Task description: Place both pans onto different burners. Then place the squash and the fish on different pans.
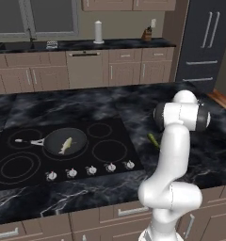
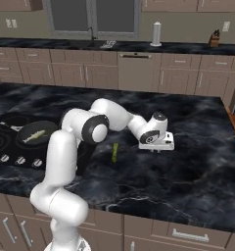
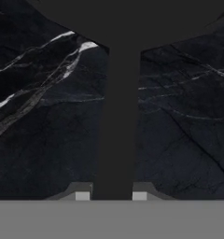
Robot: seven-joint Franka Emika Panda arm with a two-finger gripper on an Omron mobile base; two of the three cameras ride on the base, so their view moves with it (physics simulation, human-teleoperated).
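Open pincer over the desk

Pincer (image 3: 111, 196) is open and empty over the bare black marble. Pan sits on a burner (image 1: 70, 137), handle pointing left, with the pale fish (image 1: 66, 145) lying diagonally inside. Slim green squash (image 2: 114, 152) lies on the black marble desk (image 2: 188, 147), long axis roughly front-to-back, near the pincer.
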